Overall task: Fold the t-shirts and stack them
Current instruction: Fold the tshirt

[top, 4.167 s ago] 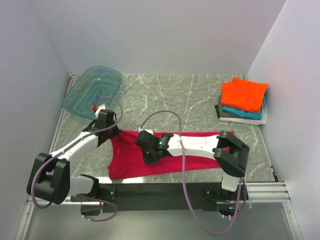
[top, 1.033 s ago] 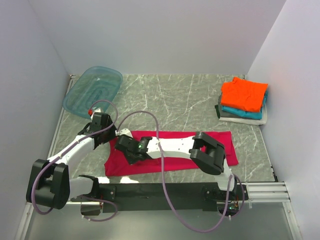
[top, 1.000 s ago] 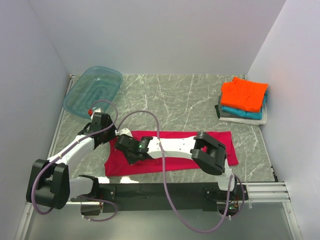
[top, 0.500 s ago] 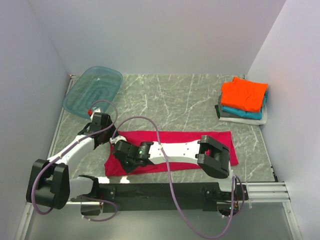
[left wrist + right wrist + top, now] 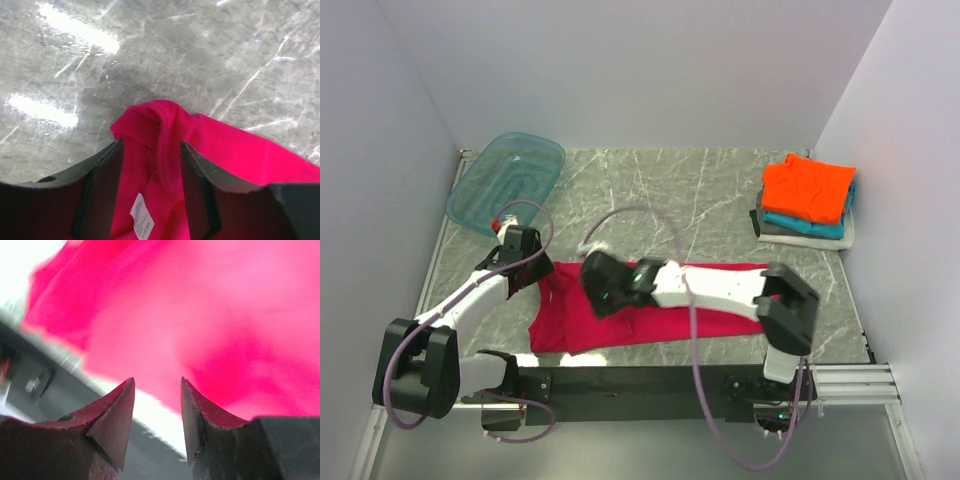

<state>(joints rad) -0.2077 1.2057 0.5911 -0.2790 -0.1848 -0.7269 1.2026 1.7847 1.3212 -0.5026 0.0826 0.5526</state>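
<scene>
Left gripper (image 5: 151, 145): released, astride shirt (image 5: 565, 318) collar.
Right gripper (image 5: 157, 382): released, over shirt.
Stack (image 5: 807, 198): far right of surface (image 5: 700, 200).

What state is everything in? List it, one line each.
crimson-magenta t-shirt: lying in a long strip, not yet stacked
orange t-shirt: folded, topmost
teal t-shirt: folded, under the orange one
grey-white t-shirt: folded, lowest
teal plastic tub: empty
left gripper: open, astride the crimson shirt's end
right gripper: open, holding nothing
</scene>
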